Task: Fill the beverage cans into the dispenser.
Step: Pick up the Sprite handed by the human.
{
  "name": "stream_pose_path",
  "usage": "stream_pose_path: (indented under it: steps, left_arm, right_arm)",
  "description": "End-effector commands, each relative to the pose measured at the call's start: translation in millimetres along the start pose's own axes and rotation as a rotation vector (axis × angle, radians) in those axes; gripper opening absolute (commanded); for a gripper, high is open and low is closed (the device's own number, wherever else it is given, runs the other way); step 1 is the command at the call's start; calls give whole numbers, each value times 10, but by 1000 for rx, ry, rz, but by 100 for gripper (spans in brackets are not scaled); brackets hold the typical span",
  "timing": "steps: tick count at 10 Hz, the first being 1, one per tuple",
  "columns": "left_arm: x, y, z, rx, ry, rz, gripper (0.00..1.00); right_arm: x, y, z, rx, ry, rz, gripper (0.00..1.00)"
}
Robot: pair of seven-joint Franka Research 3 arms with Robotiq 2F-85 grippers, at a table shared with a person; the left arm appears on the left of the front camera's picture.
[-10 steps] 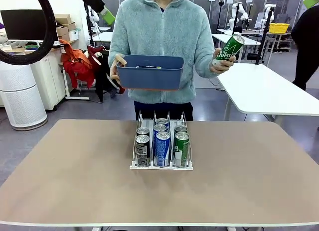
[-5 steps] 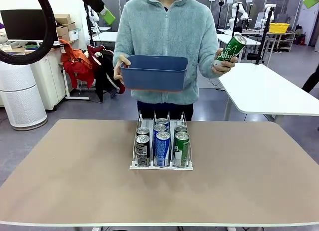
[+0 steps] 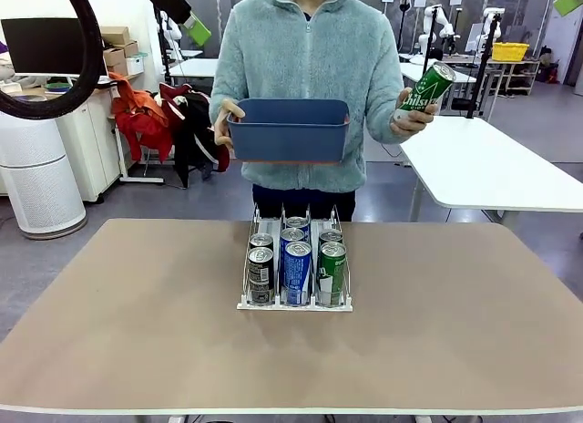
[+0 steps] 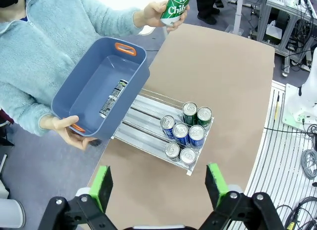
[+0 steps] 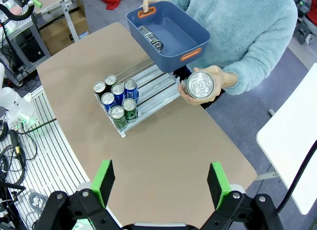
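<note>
The dispenser (image 3: pixel 294 305) stands mid-table with several beverage cans (image 3: pixel 297 270) at the near ends of its three lanes: dark, blue and green. Behind it a person holds a blue bin (image 3: pixel 287 129) in one hand and a green can (image 3: pixel 425 87) in the other. From the left wrist view a dark can (image 4: pixel 113 97) lies inside the bin (image 4: pixel 79 98), above the dispenser (image 4: pixel 141 123). My left gripper (image 4: pixel 158 185) is open, high over the table. My right gripper (image 5: pixel 161 183) is open too, high above the dispenser (image 5: pixel 158 88) and the held can (image 5: pixel 199 85).
The brown table (image 3: pixel 137 332) has bare room on both sides of the rack. A white table (image 3: pixel 492 168) stands beyond the far right corner. Cables and a slotted rail (image 4: pixel 297 141) run along the table's side.
The person has shifted the blue bin a little to the right and kept the green can at about the same height. The cans in the rack have not moved.
</note>
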State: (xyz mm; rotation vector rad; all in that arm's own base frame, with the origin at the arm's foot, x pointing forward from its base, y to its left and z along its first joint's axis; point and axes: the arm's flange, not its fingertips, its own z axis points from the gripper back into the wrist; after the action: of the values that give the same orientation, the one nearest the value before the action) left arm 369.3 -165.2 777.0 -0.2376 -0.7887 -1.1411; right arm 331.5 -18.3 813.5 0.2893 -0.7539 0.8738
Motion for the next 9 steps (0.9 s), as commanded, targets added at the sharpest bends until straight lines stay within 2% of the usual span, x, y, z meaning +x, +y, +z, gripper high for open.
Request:
stream_pose_path:
  steps: [1, 5, 6, 9]
  left_arm:
    - [-27, 12, -12, -11, -21, -2, 100]
    - [-27, 12, -12, -11, -21, -2, 100]
    - [-27, 12, -12, -11, -21, -2, 100]
    - [-27, 12, -12, -11, -21, -2, 100]
  right_arm:
    - [-11, 13, 2, 8, 1, -2, 100]
    - [0, 0, 0, 0, 0, 0, 100]
    - [23, -56, -109, 59, 24, 13, 100]
    - [135, -288, -475, 67, 110, 26, 100]
